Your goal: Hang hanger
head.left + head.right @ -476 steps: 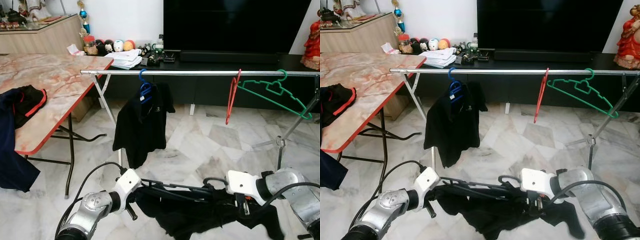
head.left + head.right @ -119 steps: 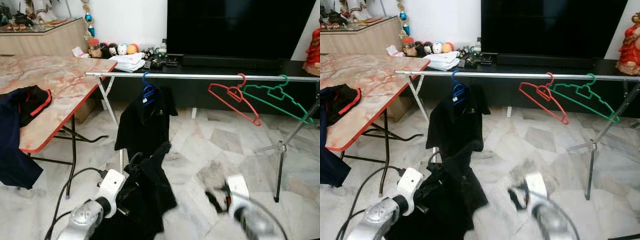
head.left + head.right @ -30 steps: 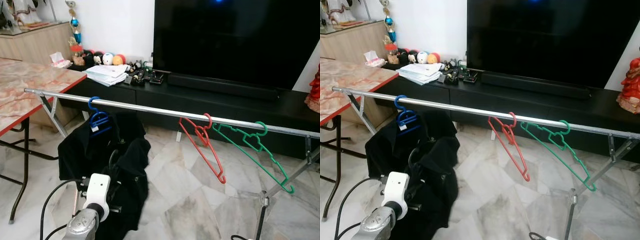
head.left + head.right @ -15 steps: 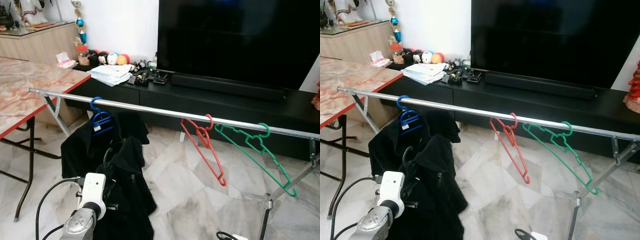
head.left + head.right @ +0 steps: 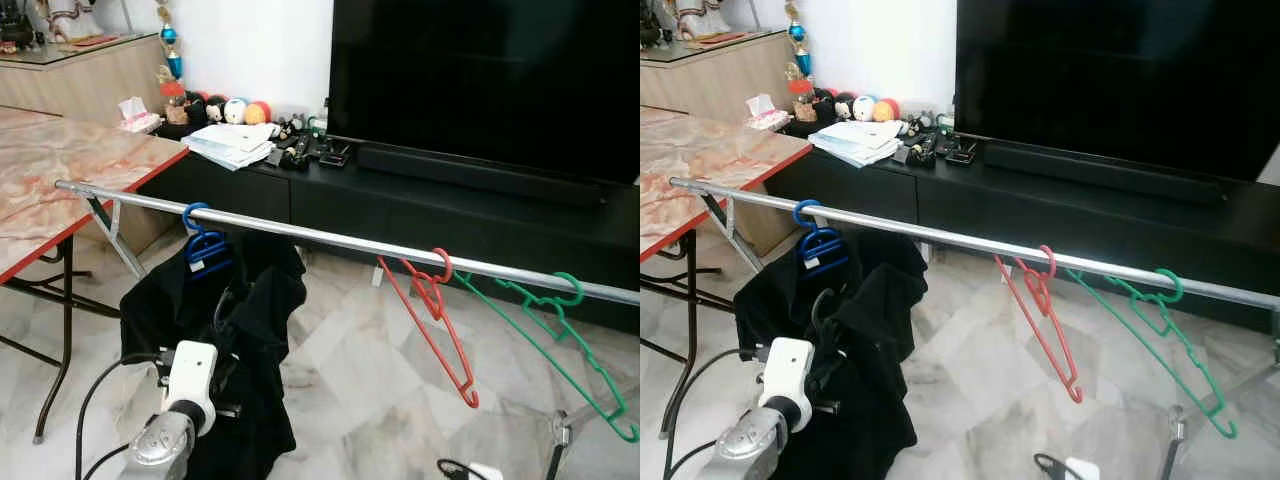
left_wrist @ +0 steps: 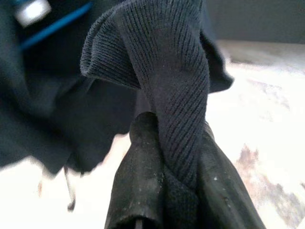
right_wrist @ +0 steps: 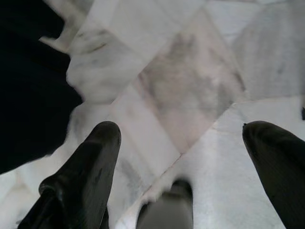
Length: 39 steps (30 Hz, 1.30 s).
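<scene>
1. The left gripper is pinched tight on a fold of a black garment; in the left wrist view the ribbed cloth is squeezed between both fingers.
2. In the left eye view the left arm sits at lower left, holding the garment up in front of the rail, lower left of centre.
3. A dark hanger hook pokes up out of the held garment, below the rail and not on it. Judged: hanger is inside the garment, not yet hung.
4. The right gripper points down at the marble floor, fingers spread wide with nothing between them; idle.
5. On the rail, from upper left toward right: a blue hanger carrying a black shirt, then a bare red hanger, then a bare green hanger at the right edge.
6. Judged progress: garment picked up and brought to the rail, roughly the mid-to-late stage. Left: lift the hook over the rail, seat it, let go.
7. The free rail stretch between the blue and red hangers looks like the likely spot.
</scene>
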{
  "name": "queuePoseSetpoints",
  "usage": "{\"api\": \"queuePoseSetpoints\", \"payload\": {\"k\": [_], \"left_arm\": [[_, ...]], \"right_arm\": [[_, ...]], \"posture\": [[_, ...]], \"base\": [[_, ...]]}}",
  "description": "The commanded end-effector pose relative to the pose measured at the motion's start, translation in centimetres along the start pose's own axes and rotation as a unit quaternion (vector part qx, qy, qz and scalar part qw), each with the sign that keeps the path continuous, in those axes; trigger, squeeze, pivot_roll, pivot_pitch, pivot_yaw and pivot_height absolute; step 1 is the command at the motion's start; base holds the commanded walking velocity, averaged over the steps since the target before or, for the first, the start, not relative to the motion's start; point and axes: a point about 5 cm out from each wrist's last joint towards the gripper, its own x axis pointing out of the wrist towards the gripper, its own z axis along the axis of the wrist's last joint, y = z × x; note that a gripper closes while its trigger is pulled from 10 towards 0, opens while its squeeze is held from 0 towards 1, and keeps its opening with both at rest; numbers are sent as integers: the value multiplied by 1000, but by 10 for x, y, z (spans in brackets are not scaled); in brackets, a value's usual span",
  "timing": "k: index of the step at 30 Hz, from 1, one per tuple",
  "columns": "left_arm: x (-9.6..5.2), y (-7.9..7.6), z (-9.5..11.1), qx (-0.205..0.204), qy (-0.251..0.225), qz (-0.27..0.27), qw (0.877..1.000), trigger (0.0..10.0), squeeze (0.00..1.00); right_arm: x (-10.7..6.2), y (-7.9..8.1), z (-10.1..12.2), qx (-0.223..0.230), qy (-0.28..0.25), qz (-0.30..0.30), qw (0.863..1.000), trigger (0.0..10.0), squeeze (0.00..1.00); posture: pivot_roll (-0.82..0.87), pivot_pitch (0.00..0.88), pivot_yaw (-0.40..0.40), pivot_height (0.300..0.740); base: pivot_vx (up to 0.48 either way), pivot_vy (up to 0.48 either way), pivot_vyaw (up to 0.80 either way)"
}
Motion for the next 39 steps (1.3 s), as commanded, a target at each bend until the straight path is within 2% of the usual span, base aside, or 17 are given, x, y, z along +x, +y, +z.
{"api": "queuePoseSetpoints", "payload": {"k": [1, 4, 11, 15, 17, 22, 24, 26, 28, 29, 33, 36, 39], "left_arm": [[5, -13, 16, 3, -34, -22, 999, 10000, 0], [4, -14, 16, 4, -34, -27, 999, 10000, 0], [1, -25, 24, -6, -57, -73, 996, 10000, 0], [-1, -32, 24, 24, -51, -118, 991, 10000, 0], [-1, -32, 25, 26, -51, -121, 991, 10000, 0], [4, -32, 32, 46, -55, -128, 989, 10000, 0], [14, -29, 40, 62, -60, -121, 989, 10000, 0], [15, -29, 42, 63, -61, -121, 989, 10000, 0], [23, -30, 46, 82, -58, -117, 988, 10000, 0], [31, -29, 50, 91, -55, -107, 989, 10000, 0], [45, -29, 58, 101, -47, -90, 990, 10000, 0], [52, -30, 63, 110, -46, -90, 989, 10000, 0], [59, -30, 68, 117, -40, -85, 989, 10000, 0]], "right_arm": [[-4, -13, -9, -6, 12, -12, 1000, 10000, 0], [-7, -15, -18, -9, 18, -12, 1000, 10000, 0], [-10, -11, -30, -16, 27, -6, 999, 10000, 0], [-5, 7, -29, -22, 26, 3, 999, 10000, 0], [-5, 8, -29, -22, 26, 4, 999, 10000, 0], [-4, 26, -36, -27, 29, 13, 999, 10000, 0], [-4, 25, -34, -30, 30, 12, 999, 10000, 0], [-4, 22, -33, -30, 30, 10, 999, 10000, 0], [-3, 21, -31, -32, 29, 7, 999, 10000, 0], [-2, 22, -29, -34, 29, 6, 999, 10000, 0], [-1, 28, -26, -36, 28, 7, 999, 10000, 0], [0, 33, -27, -36, 28, 7, 999, 10000, 0], [-1, 29, -27, -35, 28, 4, 999, 10000, 0]], "posture": [[37, 0, -7, 740], [36, 0, -6, 740], [38, 0, -4, 740], [39, 0, -4, 740], [39, 0, -4, 740], [43, 0, -6, 740], [43, 0, -6, 740], [43, 0, -6, 740], [42, 0, -9, 740], [40, 0, -8, 740], [32, 0, -7, 740], [27, 0, -5, 740], [27, 0, -4, 740]], "base": [[364, 0, 0], [337, 0, 0], [0, 0, 0], [0, 0, 0], [0, 0, 0], [0, 0, 0], [0, 0, 0], [0, 0, 0], [0, 0, 0], [0, 0, 0], [0, 0, 0], [0, 0, 0], [0, 0, 0]]}}
